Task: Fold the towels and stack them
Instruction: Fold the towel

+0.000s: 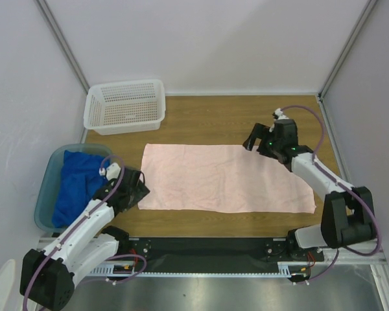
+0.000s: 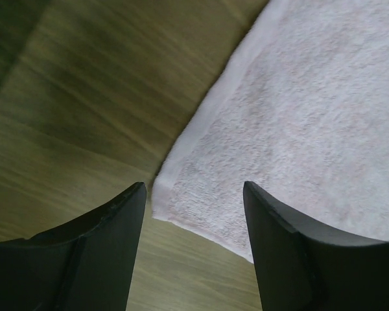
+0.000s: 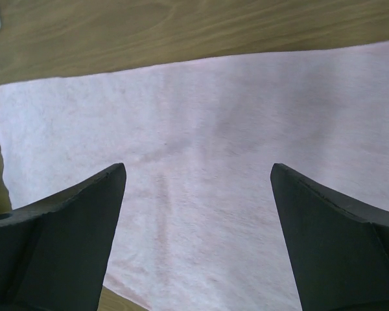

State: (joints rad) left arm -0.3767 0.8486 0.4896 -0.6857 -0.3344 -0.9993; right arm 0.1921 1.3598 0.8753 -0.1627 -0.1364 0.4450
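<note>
Top view: pink towel [image 1: 223,178] lies flat mid-table [image 1: 214,123], long axis L–R, roughly parallel to the near edge, short ends facing each arm. It's slightly skewed, w/ the near-right corner reaching furthest right. Blue towel [image 1: 78,184] sits bunched in the teal tub [image 1: 48,188] at left; white basket [image 1: 125,107] is far-left, apart from both. Left claw [image 1: 139,188] is at the pink towel's near-left corner. Right claw [image 1: 251,144] is by the far edge, right of its middle, and looks to be above the cloth, not on it

Left wrist: left claw [image 2: 194,191] is spread, w/ the towel [image 2: 298,129] corner right between the fingers and nothing pinched yet; bare table [image 2: 84,97] to the side. Step looks like a corner grab for the 1st fold. To do it well: keep the tips low, slide one finger under the hem, then close on the corner itself, not further into the cloth, so the edge lifts clean w/o bunching

Right wrist: right claw [image 3: 198,168] is spread wide and holds nothing. Towel [image 3: 246,97] fills the gap between the fingers, w/ a table [image 3: 149,26] strip beyond its far edge. Probably best if it drops onto a corner on its own end that matches the left's. Then lift both together and carry across the short axis, keeping the long edges aligned
</note>
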